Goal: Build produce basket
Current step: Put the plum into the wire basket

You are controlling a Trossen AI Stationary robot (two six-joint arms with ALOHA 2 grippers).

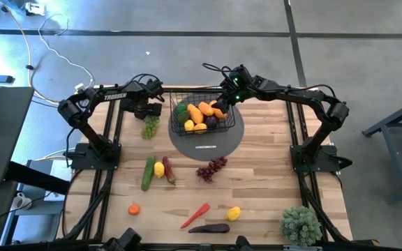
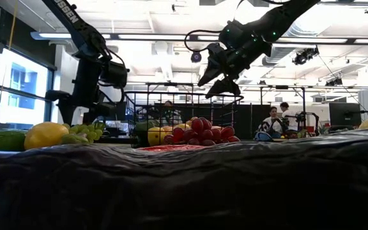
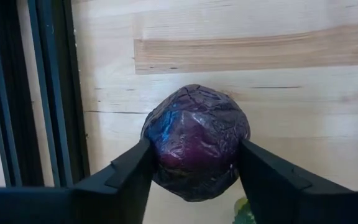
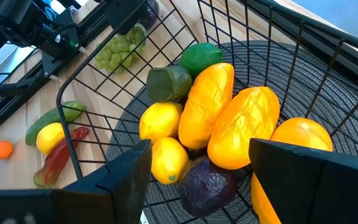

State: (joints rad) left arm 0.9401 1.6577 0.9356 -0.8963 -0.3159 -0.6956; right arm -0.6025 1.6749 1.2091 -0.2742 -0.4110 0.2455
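The black wire basket [image 1: 204, 117] stands on the grey round mat [image 1: 205, 139] and holds lemons [image 4: 160, 121], orange pieces [image 4: 241, 127], green pieces [image 4: 169, 82] and a dark purple piece [image 4: 207, 186]. My right gripper [image 4: 201, 152] hovers open over the basket's contents [image 1: 223, 104], touching nothing. My left gripper [image 3: 194, 149] is left of the basket [image 1: 151, 106], shut on a dark purple, wrinkled round toy fruit [image 3: 194, 140]. Green grapes [image 1: 149, 128] lie on the wood just near of it. My left gripper pinches the purple round fruit between its two fingers [image 3: 123, 174], which sit on its opposite sides [image 3: 160, 146] at about its widest part. The fingers point down from above. The fruit shows against the bare wood, with the grapes [image 3: 242, 211] below it.
More produce lies on the table's near half: cucumber [image 1: 148, 173], lemon [image 1: 159, 169], red chilli [image 1: 168, 171], purple grapes [image 1: 211, 168], a small orange piece [image 1: 134, 208], a red-orange carrot [image 1: 195, 215], eggplant [image 1: 209, 228], another lemon [image 1: 234, 213]. A bushy potted plant [image 1: 300, 224] stands at the near right corner.
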